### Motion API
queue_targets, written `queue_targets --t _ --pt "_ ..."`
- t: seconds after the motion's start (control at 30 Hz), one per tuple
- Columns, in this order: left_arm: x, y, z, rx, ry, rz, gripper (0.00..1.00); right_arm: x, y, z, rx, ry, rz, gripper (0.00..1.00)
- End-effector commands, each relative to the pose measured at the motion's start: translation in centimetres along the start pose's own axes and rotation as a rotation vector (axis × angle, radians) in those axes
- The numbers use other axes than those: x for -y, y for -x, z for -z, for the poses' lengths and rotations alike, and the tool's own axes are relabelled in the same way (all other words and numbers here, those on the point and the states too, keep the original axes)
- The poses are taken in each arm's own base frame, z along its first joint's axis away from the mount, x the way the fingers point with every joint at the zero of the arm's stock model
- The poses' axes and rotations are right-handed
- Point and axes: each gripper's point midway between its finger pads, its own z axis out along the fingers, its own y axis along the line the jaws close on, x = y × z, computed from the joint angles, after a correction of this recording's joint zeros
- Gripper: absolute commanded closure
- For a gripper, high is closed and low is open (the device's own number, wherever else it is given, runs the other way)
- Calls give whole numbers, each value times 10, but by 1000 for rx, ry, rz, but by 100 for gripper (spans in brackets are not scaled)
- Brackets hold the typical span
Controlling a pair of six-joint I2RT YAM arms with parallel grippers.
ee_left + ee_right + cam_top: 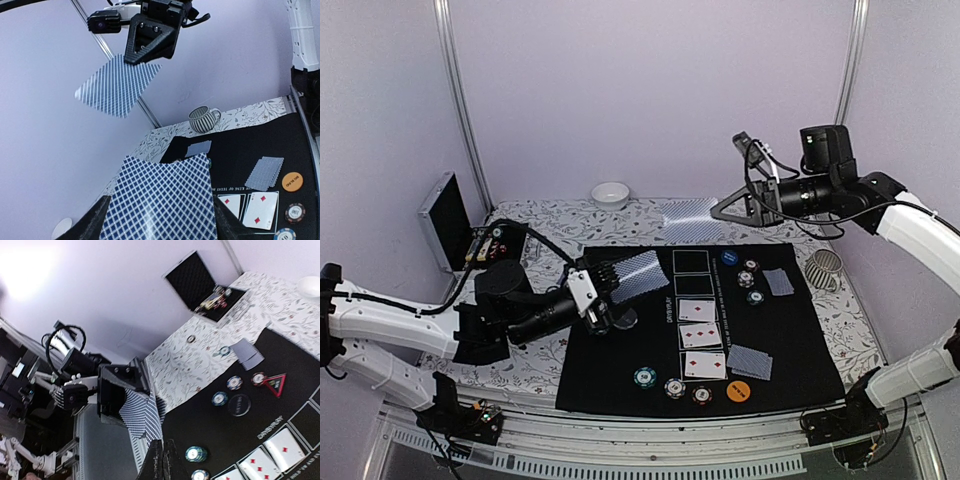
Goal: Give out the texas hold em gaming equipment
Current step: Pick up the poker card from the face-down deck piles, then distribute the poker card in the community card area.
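My left gripper (603, 292) is shut on a stack of blue-backed playing cards (160, 200), held over the left edge of the black mat (800, 340). My right gripper (135, 60) is shut on a single card (117, 85), high above the table's back. Three face-up cards (701, 337) lie in the mat's rectangles. Two small face-down piles (750, 362) (778, 281) rest on the mat. Striped chips (674, 387) and an orange disc (738, 391) sit along the near edge. More chips (750, 280) and a blue disc (728, 257) lie farther back. A dark disc (625, 320) lies under the left gripper.
A striped cup (825, 268) stands right of the mat. A white bowl (610, 194) sits at the back by the wall. An open metal case (450, 222) with more chips stands at the far left, with another chip (223, 351) and cards (247, 353) near it.
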Motion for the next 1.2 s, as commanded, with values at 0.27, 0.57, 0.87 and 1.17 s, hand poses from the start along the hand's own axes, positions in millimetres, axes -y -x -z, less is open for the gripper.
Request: queue_targets --t 0.27,0.57,0.87,1.17 --pt "-16 -9 34 14 104 118 40 174 26 17 118 -381 -124 98" --pt "-19 -14 48 5 118 118 39 287 -79 -56 -109 -341 -404 98" --pt "-17 -13 41 1 108 106 39 331 -118 -75 -163 -363 -494 98" --pt "-16 -10 39 -7 96 93 39 348 -135 -70 -213 -451 -488 98"
